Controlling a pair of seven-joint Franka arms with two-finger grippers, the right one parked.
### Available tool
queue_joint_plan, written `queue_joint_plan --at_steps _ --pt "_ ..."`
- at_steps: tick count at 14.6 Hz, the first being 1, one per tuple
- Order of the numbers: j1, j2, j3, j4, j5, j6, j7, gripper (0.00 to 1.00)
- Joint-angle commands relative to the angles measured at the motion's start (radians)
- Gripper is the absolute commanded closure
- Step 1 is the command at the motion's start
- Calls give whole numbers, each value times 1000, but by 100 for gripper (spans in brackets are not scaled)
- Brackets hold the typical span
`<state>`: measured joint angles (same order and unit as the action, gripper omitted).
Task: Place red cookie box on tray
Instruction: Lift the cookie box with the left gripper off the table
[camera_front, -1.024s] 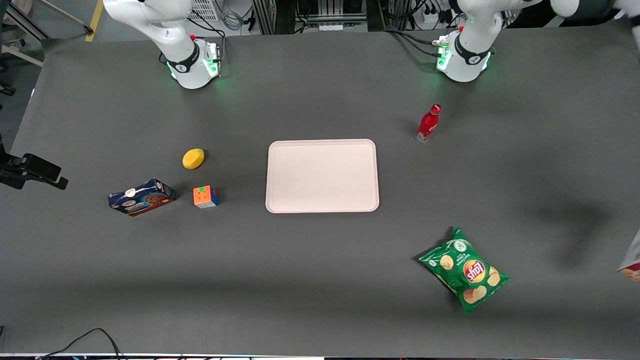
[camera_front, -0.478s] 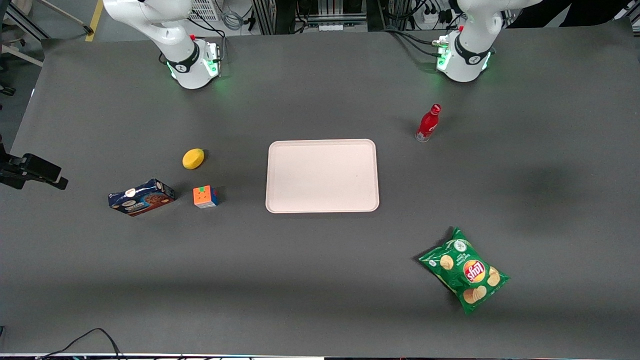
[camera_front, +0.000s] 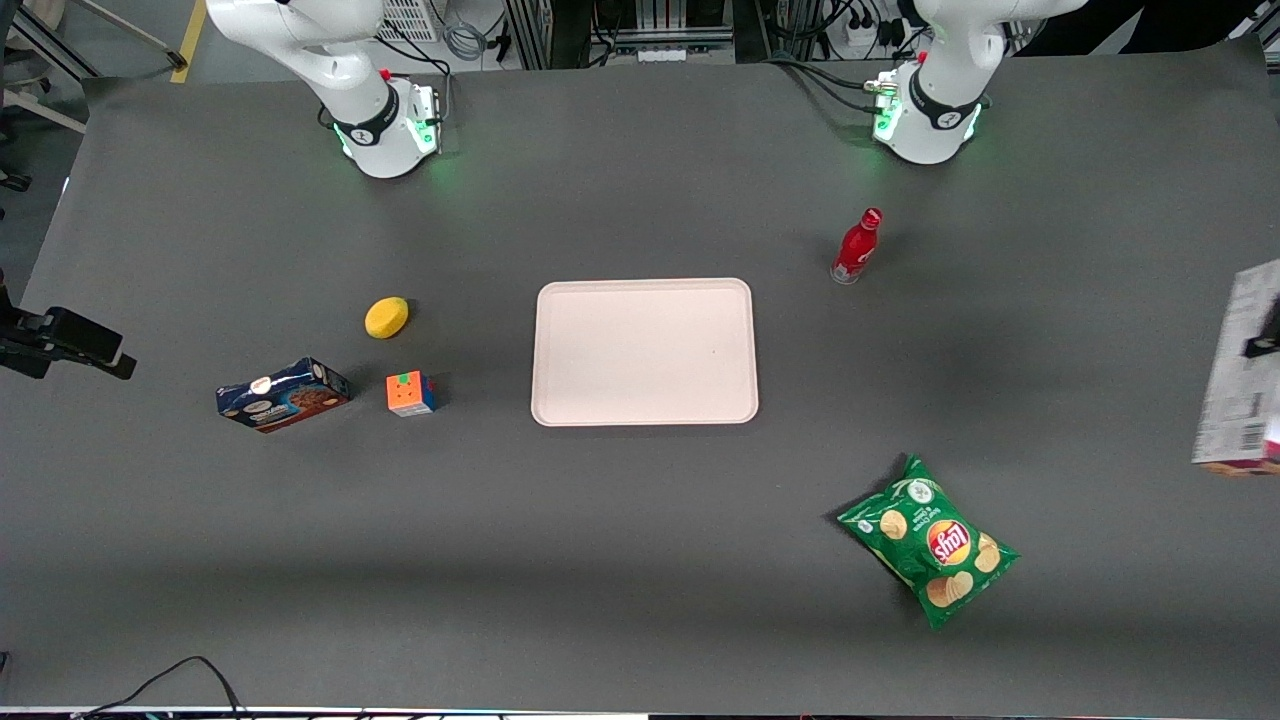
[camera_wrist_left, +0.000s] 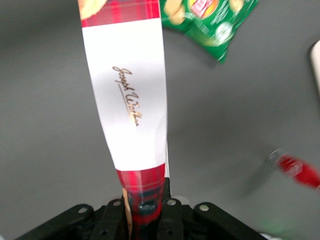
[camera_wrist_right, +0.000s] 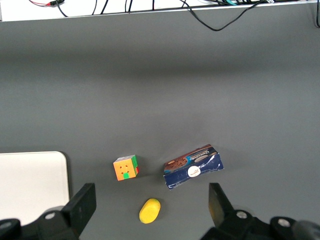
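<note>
Front view, parked arm's end first: blue cookie box (camera_front: 283, 394) lying on desk (camera_front: 640, 560), w/ colour cube (camera_front: 411, 393) just beside it and yellow lemon-like fruit (camera_front: 386, 317) farther from cam than cube. Mid-desk: tray (camera_front: 645, 351), flat, nothing on it. Toward working arm's end: red bottle (camera_front: 857, 246) upright, farther from cam than tray; green chip bag (camera_front: 929, 540) lying nearer cam. At frame edge, working arm's end: red cookie box (camera_front: 1242, 370) up in the air, grey-white side w/ print toward cam, well apart from tray and not yet on it. Wrist view: pincer (camera_wrist_left: 145, 212) clamped on tartan end of red cookie box (camera_wrist_left: 131, 105); white label panel w/ script facing wrist cam, cookie-picture end away from pincer. Chip bag (camera_wrist_left: 210, 17) and blurred bottle (camera_wrist_left: 299, 170) on desk below box.
</note>
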<state>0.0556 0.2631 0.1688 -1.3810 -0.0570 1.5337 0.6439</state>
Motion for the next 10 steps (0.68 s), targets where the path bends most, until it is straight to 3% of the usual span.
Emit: queue_joint_plan --at_steps 1,4,10 --pt "-7 -42 -167 -6 34 -56 -338 94" --pt "-16 -47 -334 -6 77 -60 -641 94" --pt "-28 -44 -659 -29 78 -29 -1185 94"
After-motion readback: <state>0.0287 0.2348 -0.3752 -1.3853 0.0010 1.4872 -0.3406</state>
